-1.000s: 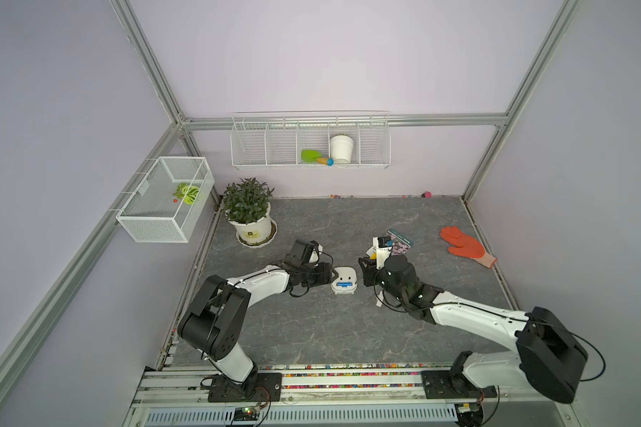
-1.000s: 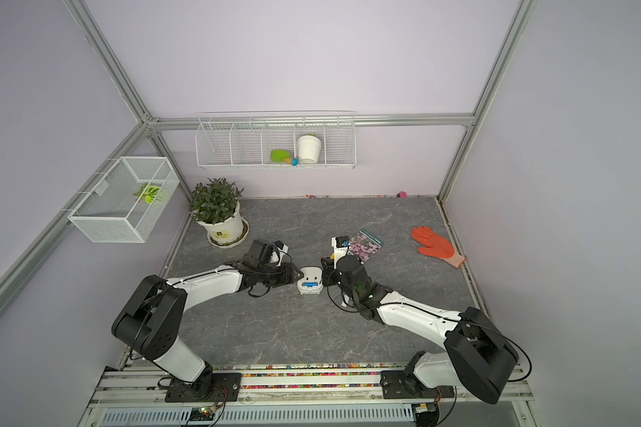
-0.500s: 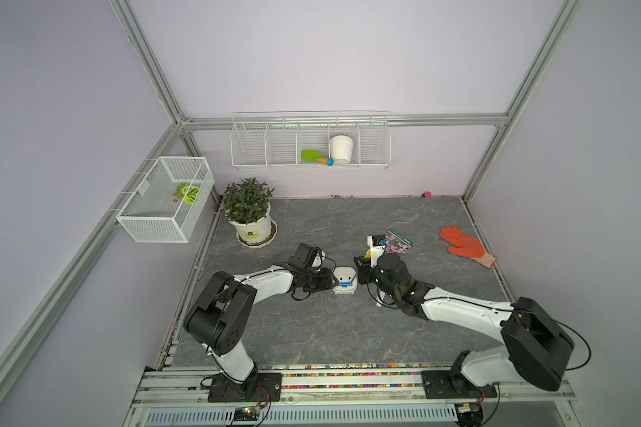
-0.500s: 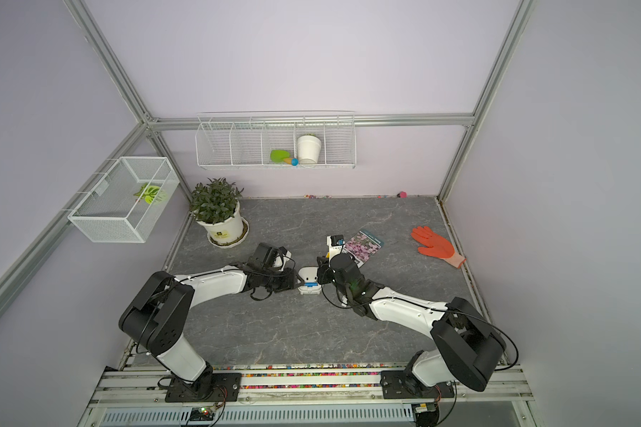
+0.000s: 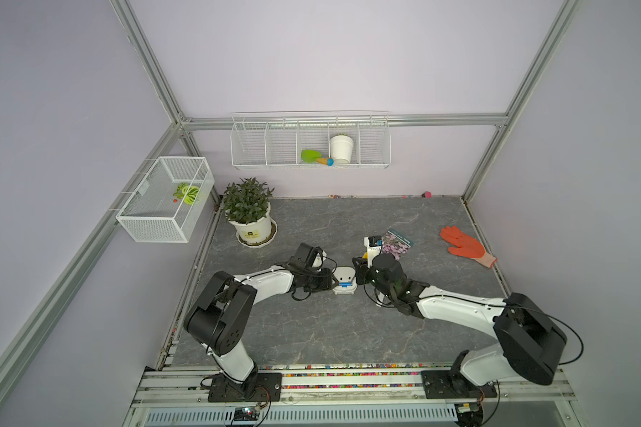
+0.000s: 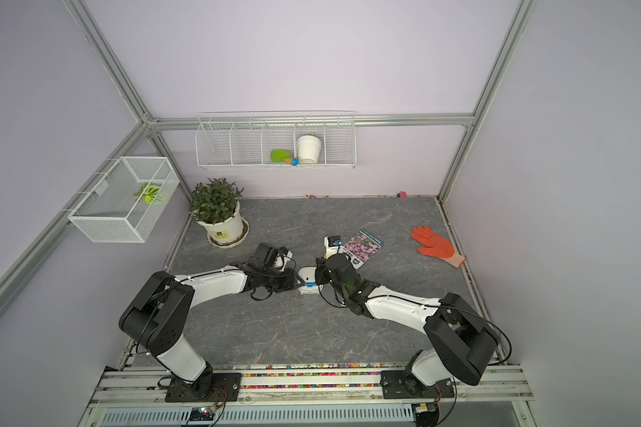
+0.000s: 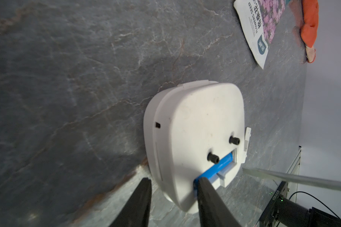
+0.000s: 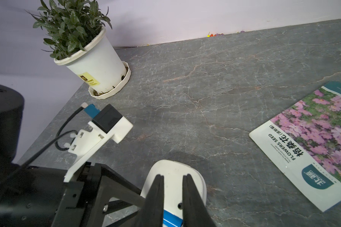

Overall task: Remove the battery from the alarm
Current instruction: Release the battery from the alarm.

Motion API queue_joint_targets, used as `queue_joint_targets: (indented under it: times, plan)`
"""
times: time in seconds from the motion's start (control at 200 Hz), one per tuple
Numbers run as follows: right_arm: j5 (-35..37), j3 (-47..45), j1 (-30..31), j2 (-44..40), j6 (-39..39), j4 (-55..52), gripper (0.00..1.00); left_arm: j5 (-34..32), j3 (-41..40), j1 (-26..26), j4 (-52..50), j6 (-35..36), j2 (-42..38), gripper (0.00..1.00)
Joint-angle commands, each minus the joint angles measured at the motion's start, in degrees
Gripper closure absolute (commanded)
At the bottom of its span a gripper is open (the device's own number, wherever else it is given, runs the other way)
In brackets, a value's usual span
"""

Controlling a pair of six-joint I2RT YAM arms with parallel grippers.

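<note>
The alarm (image 7: 201, 125) lies dial down, so its face is hidden. In the left wrist view one finger (image 7: 207, 198) of the left claw (image 7: 173, 179) covers the near end of the battery (image 7: 219, 165), and both fingers run off the edge. The packet (image 7: 258, 29) and glove (image 7: 310, 21) are cut off too, and a blurred pale rod (image 7: 295, 177) cannot be identified. In the right wrist view the right claw (image 8: 173, 175) hides much of the battery, which the edge also cuts. In both top views the claw tips are too small to make out.
</note>
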Motion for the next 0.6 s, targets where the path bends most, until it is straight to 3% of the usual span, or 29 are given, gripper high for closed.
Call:
queue_joint_targets:
  times: [0.0, 0.595]
  plan:
    - [2.5, 1.3, 0.7, 1.0, -1.7, -0.4, 1.0, -1.2, 0.0, -0.2, -1.7, 0.7, -0.6, 0.58]
    - [7.1, 2.2, 2.5, 4.2, -4.5, -2.6, 1.0, -1.2, -0.9, -0.2, -1.6, 0.4, -1.5, 0.6]
